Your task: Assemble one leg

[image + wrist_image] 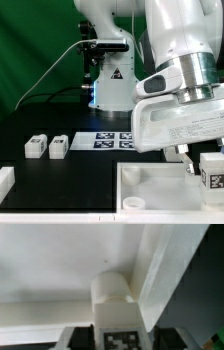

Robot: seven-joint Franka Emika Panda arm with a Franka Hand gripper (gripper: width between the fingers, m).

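In the exterior view, the gripper [205,162] hangs over the counter's [70,178] near edge, toward the exterior view's right. Its fingers are closed narrowly on the leg [212,172], which is above the white tray [150,190], while two loose legs [36,147] lie toward the counter's opposite side. In the wrist view, the fingers [75,339] clamp the leg [112,297] with its rounded end pointing into the tray's [60,263] inner corner beside the raised rim; contact cannot be told.

Plainly a robotics lab. Shown by the green curtain [40,50] hung behind the far edge of the black counter [80,165], the white arm base [110,85] mounted at that edge, the marker board [113,141] lying before it, and a printed tag on a white leg [37,147] toward the edge on the exterior view's left.
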